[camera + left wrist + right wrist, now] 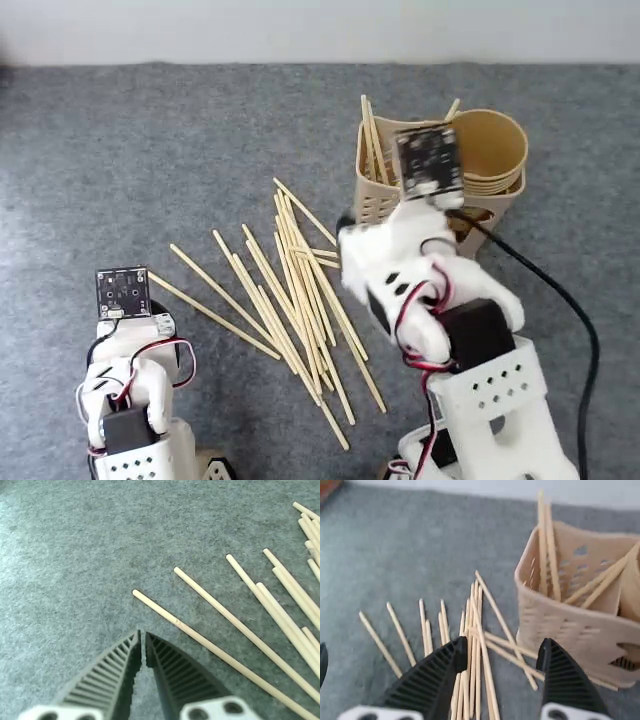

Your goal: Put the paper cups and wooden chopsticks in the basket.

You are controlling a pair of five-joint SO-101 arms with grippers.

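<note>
Already the paper cups (pixel 492 150) sit nested in one stack inside the basket (pixel 378 208), filling the compartment that lies to the right in the high view. A few standing chopsticks (pixel 370 135) (pixel 543 540) lean in the other compartment, their ends rising above the rim. The basket (pixel 565 620) stands upright toward the far right of the grey table (pixel 150 150).

Most of the wood is still outside it. The loose chopsticks (pixel 300 290) (pixel 475 625) lie flat on the table in a fanned heap just beside the basket, many crossing one another, and a couple reach its foot. The outer ones spread toward the near left, each apart from the next (pixel 240 625).

The right hand (pixel 505 642) hangs above the heap next to the basket, fingers spread wide and grasping nothing. The left hand (pixel 142 634) is low over bare table at the near left, clenched with its fingers pressed together and empty, its tips near the end of the outermost loose chopstick but not touching it.
</note>
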